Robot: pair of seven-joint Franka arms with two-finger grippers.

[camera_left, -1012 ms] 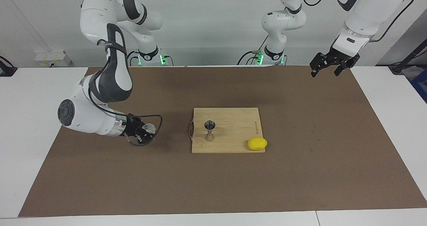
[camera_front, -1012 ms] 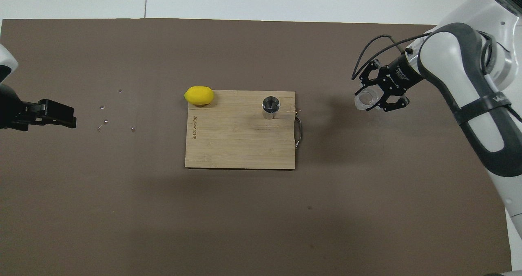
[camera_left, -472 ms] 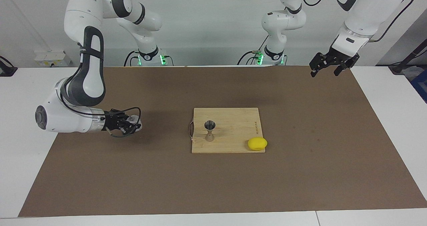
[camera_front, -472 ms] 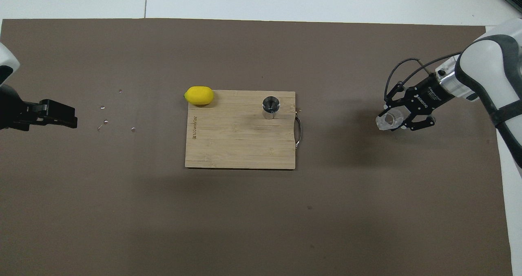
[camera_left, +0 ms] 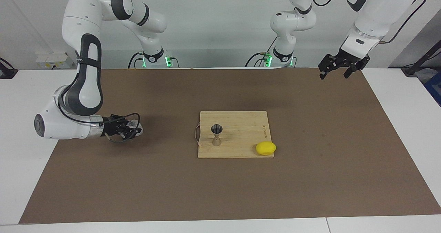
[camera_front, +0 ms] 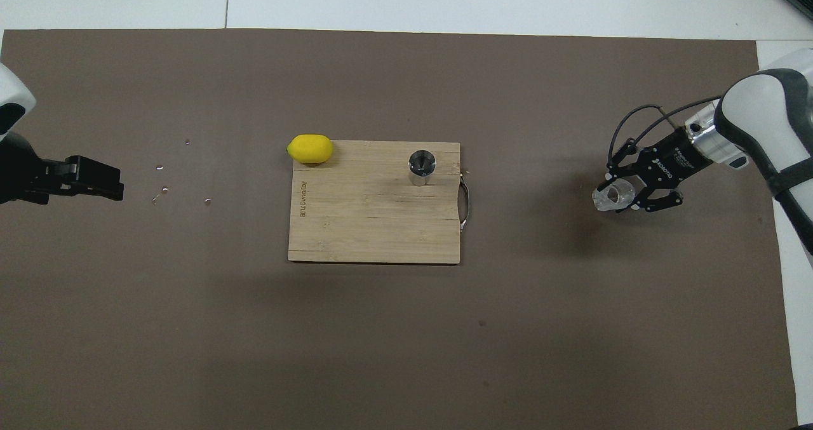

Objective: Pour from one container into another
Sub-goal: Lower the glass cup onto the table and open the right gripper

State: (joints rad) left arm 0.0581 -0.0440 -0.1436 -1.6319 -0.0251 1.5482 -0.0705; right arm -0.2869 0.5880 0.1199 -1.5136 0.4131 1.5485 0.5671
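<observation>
Right gripper point(camera_left: 132, 131) carried glass cup point(camera_front: 611, 196) away from jigger point(camera_left: 216, 135).

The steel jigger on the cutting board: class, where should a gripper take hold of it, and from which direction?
Probably at the narrow waist of the jigger, coming in level from the side facing the right arm's end of the table. It stands upright on the cutting board; its two cones would stop the fingers sliding up or down, and its open mouth stays clear.
</observation>
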